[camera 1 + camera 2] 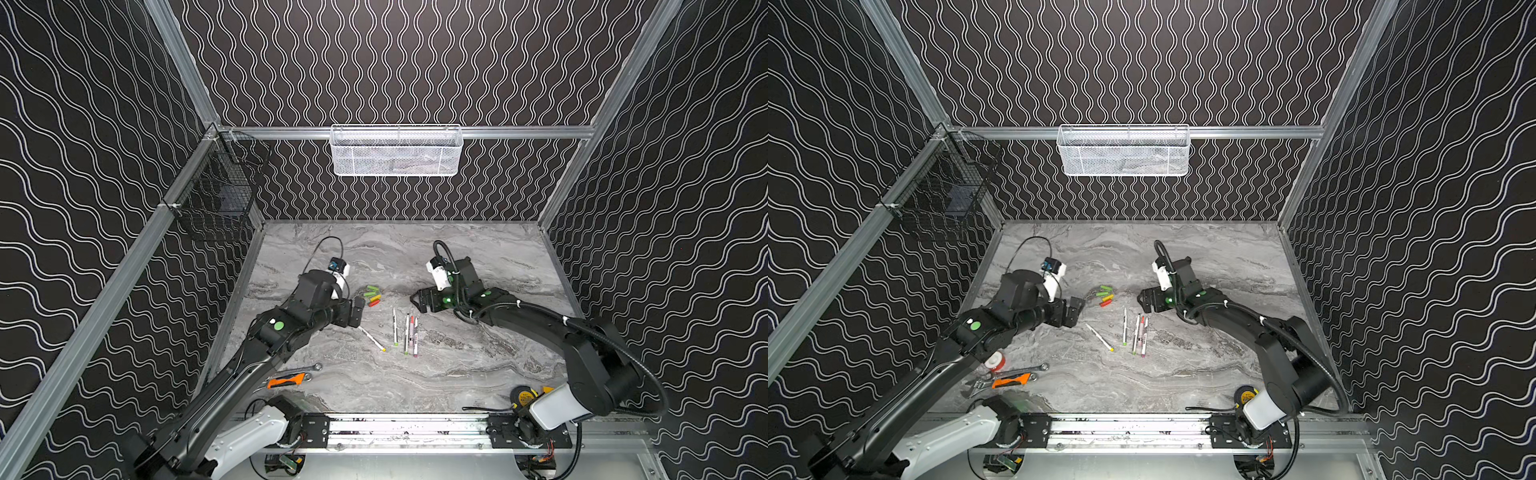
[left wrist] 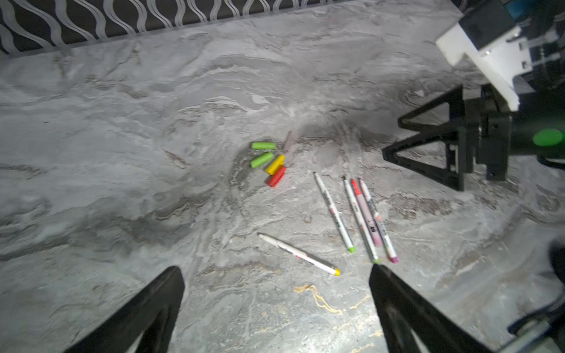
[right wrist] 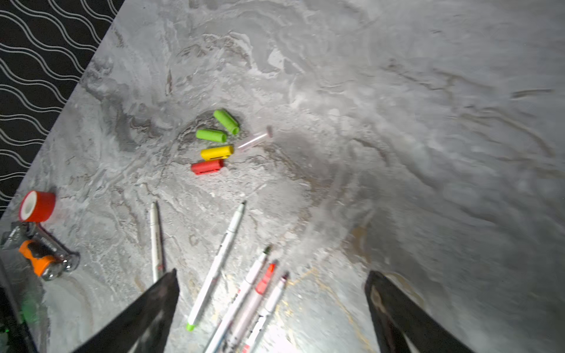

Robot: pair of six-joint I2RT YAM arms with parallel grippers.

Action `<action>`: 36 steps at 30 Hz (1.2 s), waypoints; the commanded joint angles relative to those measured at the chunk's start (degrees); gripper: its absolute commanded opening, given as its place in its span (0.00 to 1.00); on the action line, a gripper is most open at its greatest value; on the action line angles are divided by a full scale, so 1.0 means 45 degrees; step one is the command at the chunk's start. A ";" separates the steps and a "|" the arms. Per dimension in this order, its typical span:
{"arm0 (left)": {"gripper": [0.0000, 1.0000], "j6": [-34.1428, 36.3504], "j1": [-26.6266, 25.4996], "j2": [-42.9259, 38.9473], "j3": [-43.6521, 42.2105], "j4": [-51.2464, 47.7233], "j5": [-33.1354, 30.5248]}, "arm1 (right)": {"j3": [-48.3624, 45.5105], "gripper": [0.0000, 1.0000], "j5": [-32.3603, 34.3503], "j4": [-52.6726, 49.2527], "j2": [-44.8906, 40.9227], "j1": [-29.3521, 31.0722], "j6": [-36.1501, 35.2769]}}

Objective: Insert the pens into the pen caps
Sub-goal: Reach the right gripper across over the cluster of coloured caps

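Both top views: pens point(image 1: 395, 328) and caps point(image 1: 375, 298) lie on the worktop point(image 1: 457, 374).
Spread and empty, the left claw point(image 1: 358, 311) and right claw point(image 1: 419, 301) flank them, caps nearer the left.

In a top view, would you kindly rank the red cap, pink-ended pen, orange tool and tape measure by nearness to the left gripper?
1. Red cap, just beside the left gripper.
2. Pink-ended pen, mid-table, rightmost pen.
3. Orange tool, front left.
4. Tape measure, front right corner.
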 commanded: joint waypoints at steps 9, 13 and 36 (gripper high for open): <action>0.99 -0.0137 0.1997 -0.2170 -0.1018 -0.0836 0.0776 | 0.3846 0.97 -0.1215 -0.1292 0.3613 0.1121 0.0260; 0.99 -0.0203 0.2057 -0.2336 -0.1118 -0.0808 0.0379 | 0.5026 0.97 -0.1621 -0.1664 0.4839 0.1347 0.0437; 0.99 -0.0324 0.3251 -0.2584 -0.1133 -0.1042 -0.0096 | 0.7739 0.97 -0.1801 -0.2361 0.7720 0.1968 0.1038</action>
